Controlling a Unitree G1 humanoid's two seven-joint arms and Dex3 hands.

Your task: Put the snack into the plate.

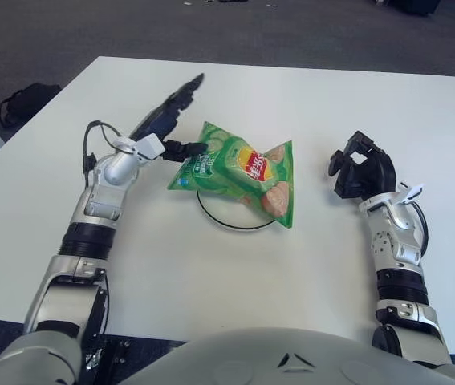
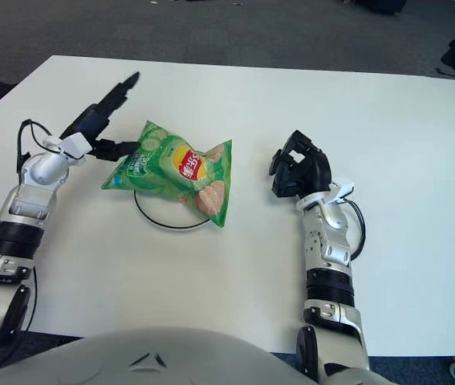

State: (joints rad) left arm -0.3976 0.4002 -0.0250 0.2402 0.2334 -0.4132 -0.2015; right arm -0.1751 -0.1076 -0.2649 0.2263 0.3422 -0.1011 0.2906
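Observation:
A green snack bag [image 1: 241,171] lies across a white plate with a dark rim [image 1: 235,225] near the middle of the table, covering most of it. My left hand [image 1: 172,120] is just left of the bag, fingers spread open and stretched away from me, holding nothing; its thumb points toward the bag's left edge. My right hand [image 1: 359,165] shows to the right of the bag, well apart from it, with its dark fingers curled on nothing.
The white table [image 1: 235,281] spreads wide around the plate. Dark carpet lies beyond its far edge. A black bag [image 1: 22,102] sits on the floor at the far left.

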